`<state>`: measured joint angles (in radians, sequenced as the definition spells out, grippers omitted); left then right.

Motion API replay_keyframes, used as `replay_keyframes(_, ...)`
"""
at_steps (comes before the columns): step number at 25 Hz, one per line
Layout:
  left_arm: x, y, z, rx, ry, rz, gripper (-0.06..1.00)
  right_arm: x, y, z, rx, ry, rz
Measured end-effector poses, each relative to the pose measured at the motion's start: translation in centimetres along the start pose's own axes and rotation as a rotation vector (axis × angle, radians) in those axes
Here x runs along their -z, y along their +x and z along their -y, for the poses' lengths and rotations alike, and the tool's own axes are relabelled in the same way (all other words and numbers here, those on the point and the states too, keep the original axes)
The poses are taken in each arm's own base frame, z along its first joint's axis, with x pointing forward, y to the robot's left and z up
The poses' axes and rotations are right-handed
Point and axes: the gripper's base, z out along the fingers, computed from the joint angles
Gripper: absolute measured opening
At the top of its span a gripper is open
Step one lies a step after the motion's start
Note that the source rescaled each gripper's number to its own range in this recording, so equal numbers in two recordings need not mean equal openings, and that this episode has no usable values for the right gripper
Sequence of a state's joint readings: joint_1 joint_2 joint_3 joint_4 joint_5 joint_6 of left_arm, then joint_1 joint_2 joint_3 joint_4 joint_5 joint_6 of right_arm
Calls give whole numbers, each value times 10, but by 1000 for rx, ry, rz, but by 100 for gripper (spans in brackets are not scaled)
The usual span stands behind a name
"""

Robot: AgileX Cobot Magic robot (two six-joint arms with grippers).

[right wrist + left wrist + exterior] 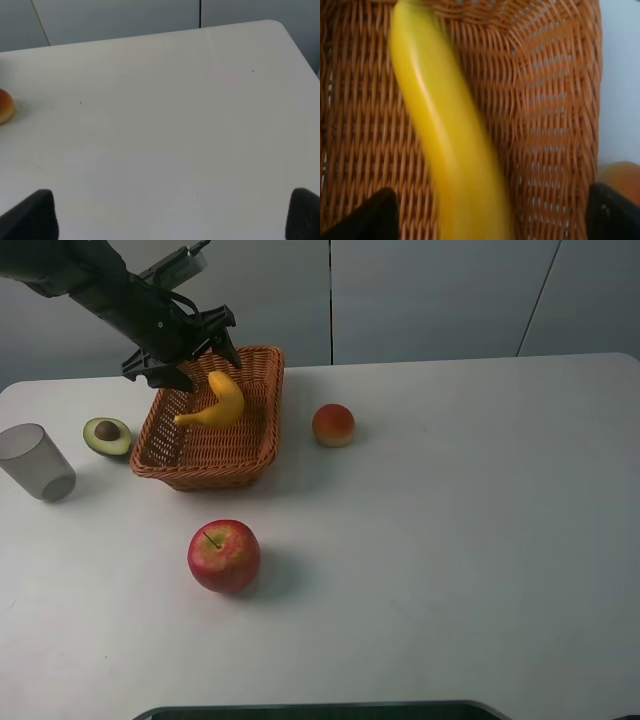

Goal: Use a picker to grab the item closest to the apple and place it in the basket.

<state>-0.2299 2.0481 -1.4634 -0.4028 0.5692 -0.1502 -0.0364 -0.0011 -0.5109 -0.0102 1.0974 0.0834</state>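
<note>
A: Banana (222,400): where is it, and why is it tilted like that?

B: Inside the basket (210,476), leaning along the weave. The left pincer (203,368) hangs just above it, spread wide, and neither finger touches the fruit, so I judge it released. The wrist view's blur suggests it may be dropping.

A: And the other arm?

B: The right pincer (170,216) is spread open over the bench (160,125), holding nothing. The apple (224,555) sits well apart from the basket.
</note>
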Motion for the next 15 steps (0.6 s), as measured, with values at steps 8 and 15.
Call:
replay_keyframes(8, 5, 4, 1, -80, -3, -49, 98, 0, 0, 0, 0, 0, 0)
replay_keyframes(15, 44, 0, 3, -290, -89, -33, 98, 0, 0, 0, -2, 0, 0)
